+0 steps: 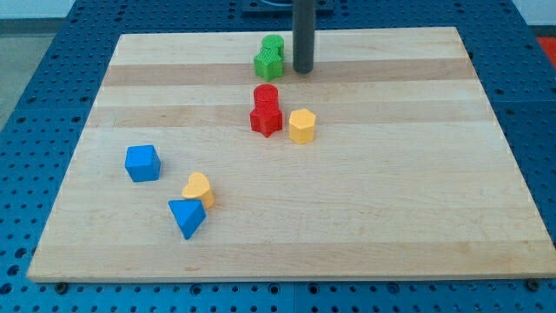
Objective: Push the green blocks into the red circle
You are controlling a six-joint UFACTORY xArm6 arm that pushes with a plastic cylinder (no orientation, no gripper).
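Blue triangle (187, 216) nearest — green blocks (269, 57) just left of my tip (302, 70)

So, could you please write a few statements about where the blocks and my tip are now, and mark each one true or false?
1. My tip is just to the view's right of the green blocks. True.
2. The two green blocks are far apart. False: they touch.
3. The yellow hexagonal block is right of the red blocks. True.
4. The blue cube is near the view's top. False: it sits lower left.
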